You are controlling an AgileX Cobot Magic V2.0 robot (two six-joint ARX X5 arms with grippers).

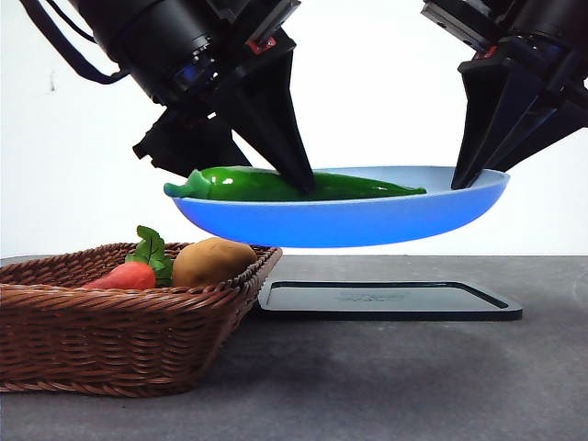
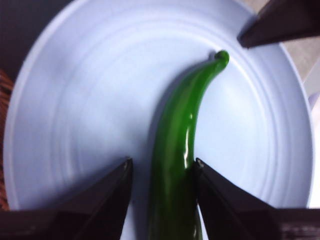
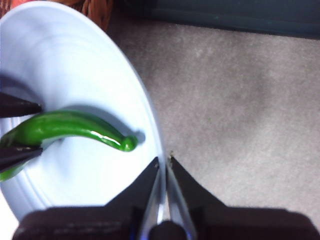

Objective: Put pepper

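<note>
- A brown woven wicker basket (image 1: 55,317) sits at the left of the table. In it are a red vegetable with green leaves (image 1: 129,274) and a round tan potato (image 1: 211,260).
- The left gripper (image 2: 162,167) comes down over the long, shiny green pepper (image 1: 266,185). Its two black jaws stand one on each side of the pepper, close to its skin. I cannot tell if they press it or have just let go.
- The pepper lies flat inside the round, light blue plate (image 1: 367,225). Its stem end pokes out over the left rim.
- The pepper looks light and firm, but its skin is smooth and may slip. The best place to hold it looks like the thick middle, across its width, not the thin tip.
- A flat dark tray (image 1: 386,301) lies on the grey table (image 1: 386,386) under the plate.
- The right gripper (image 3: 163,165) pinches the right rim of the plate and holds it up in the air, well above the tray.
- The plate could tip, so the pepper may roll.
</note>
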